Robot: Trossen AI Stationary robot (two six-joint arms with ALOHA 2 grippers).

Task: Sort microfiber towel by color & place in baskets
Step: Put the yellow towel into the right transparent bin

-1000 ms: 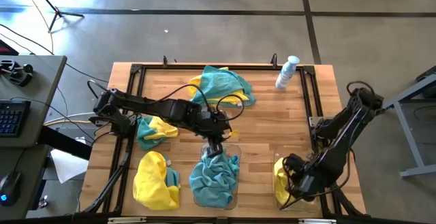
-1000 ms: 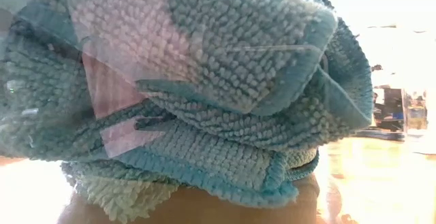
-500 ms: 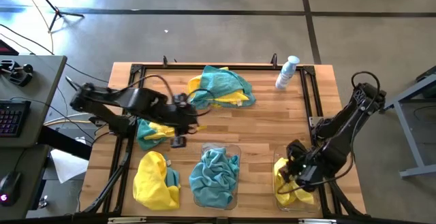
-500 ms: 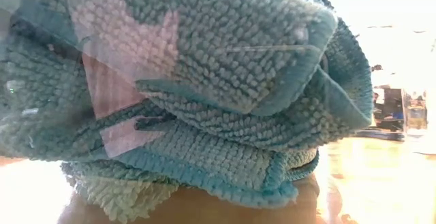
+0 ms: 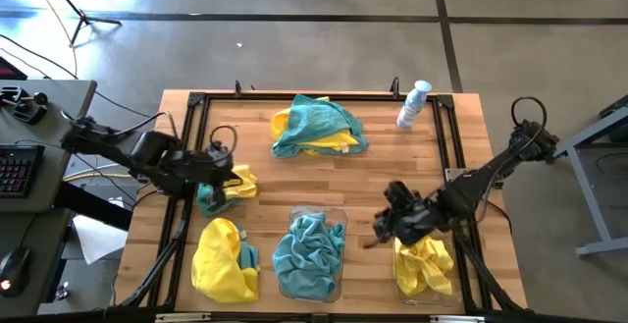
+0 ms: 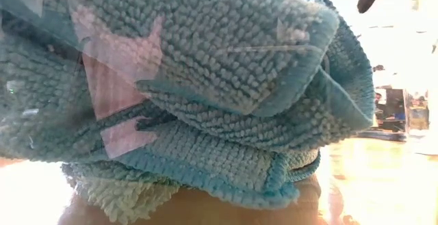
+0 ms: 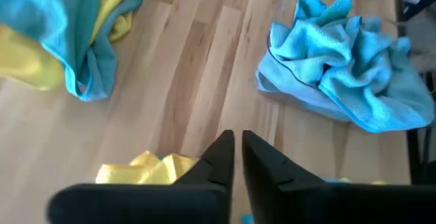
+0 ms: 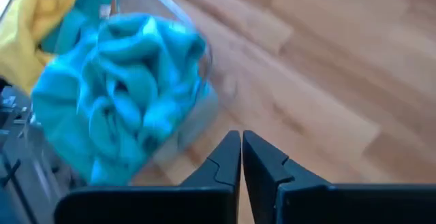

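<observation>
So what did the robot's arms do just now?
The left claw let go above the teal towels' basket and swung back to the small pile at the left. The right claw lifted off the yellow towels and shut. The other piles stayed put.

Clear plastic baskets at the table's near edge: middle basket (image 5: 339,217) holds bunched teal microfiber towels (image 5: 308,254); right basket (image 5: 401,279) holds yellow towels (image 5: 424,266).

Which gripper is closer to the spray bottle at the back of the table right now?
Right. The right gripper sits in front of the spray bottle, by the yellow-filled basket. The left gripper is farther, across the table at its left edge.
</observation>
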